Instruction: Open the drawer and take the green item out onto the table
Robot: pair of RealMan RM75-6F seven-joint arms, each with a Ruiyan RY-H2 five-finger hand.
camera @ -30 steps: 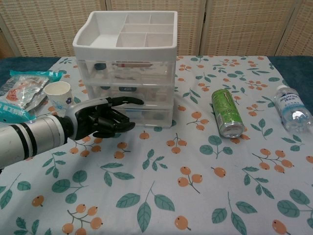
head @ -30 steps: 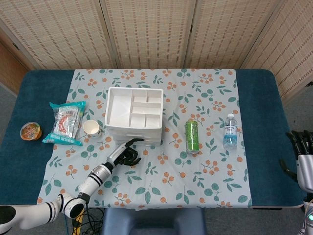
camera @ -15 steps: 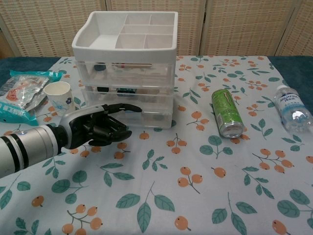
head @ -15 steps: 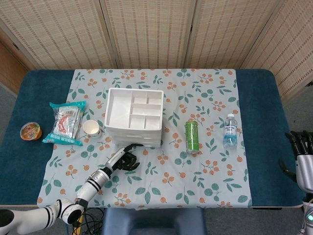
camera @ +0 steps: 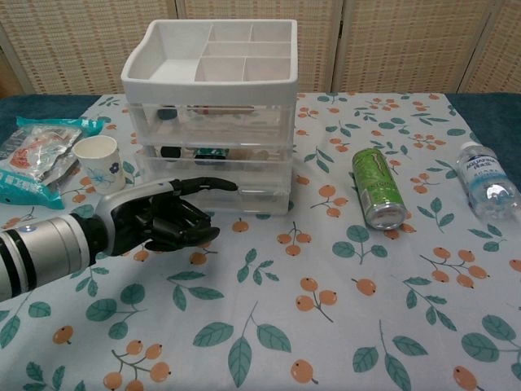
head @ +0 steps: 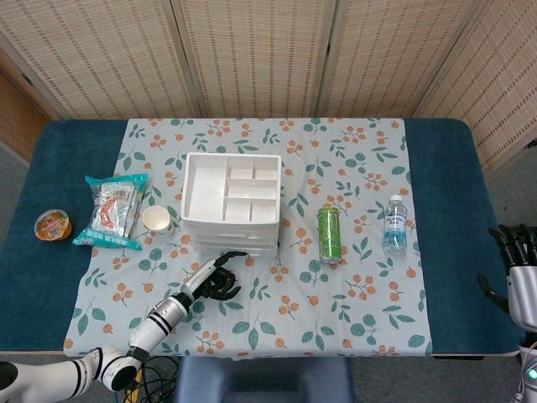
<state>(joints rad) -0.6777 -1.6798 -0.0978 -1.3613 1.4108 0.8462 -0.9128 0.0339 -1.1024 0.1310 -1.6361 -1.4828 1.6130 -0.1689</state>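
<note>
The white three-drawer unit (head: 228,201) (camera: 212,122) stands mid-table with its middle drawer slightly open and an empty divided tray on top. Small items show dimly through the clear fronts; a greenish one (camera: 213,151) lies in the middle drawer. My left hand (head: 214,277) (camera: 163,221) is low in front of the unit. One finger (camera: 207,184) stretches out to the bottom drawer's front and the others are curled in, holding nothing. My right hand (head: 520,269) hangs off the table's right edge, fingers apart and empty.
A green can (head: 329,233) (camera: 377,189) lies right of the unit, and a water bottle (head: 394,225) (camera: 487,189) lies further right. On the left are a paper cup (head: 158,221) (camera: 99,161), a snack bag (head: 113,210) (camera: 32,159) and a jelly cup (head: 52,225).
My left hand has drawn back toward the near edge. The middle drawer has slid out a little and the right hand is still.
</note>
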